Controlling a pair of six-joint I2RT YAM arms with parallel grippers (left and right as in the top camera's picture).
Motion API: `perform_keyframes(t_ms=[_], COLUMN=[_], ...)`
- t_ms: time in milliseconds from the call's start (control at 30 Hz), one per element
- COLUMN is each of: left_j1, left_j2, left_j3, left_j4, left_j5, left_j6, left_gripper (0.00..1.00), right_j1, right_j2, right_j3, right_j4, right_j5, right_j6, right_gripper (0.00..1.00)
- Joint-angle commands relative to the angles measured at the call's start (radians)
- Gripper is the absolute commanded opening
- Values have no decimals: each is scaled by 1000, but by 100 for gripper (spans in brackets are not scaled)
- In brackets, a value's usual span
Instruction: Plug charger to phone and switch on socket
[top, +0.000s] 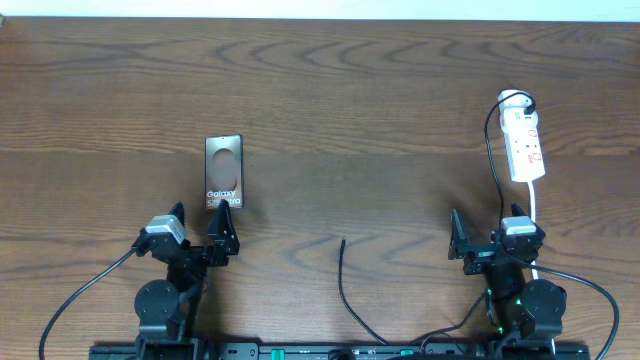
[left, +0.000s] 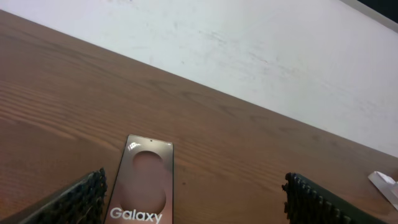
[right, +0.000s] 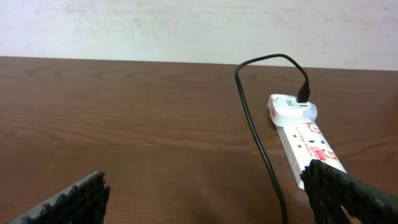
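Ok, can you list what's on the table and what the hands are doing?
phone: flat, ahead of the left hand, nothing plugged in
charger: one end at the socket, free tip loose on the table
socket: ahead of the right hand, switch unclear
left hand: open, empty
right hand: open, empty

Dark wood-grain table (top: 350, 110) carries three things. The phone (top: 224, 173) lies flat left of centre, Galaxy lettering facing up. Far right, the white socket (top: 523, 145) lies lengthwise, its white cord (top: 534, 200) trailing toward the near edge. Near centre front lies the charger (top: 341, 268), plug tip free, well apart from the phone.
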Motion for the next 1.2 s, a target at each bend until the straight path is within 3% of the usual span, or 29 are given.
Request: perform_keyframes(t_ms=[0, 1167], left_j1=[0, 0], left_j2=[0, 0], left_j3=[-11, -11], left_j4=[-41, -42], left_j5=[17, -9], left_j6=[17, 18], left_gripper=[89, 89], right_j1=[9, 9], right_j2=[-7, -7], right_j3=[-7, -7], right_j4=[2, 1], right_j5=[4, 4], right_j6=[-16, -16], right_gripper=[99, 99])
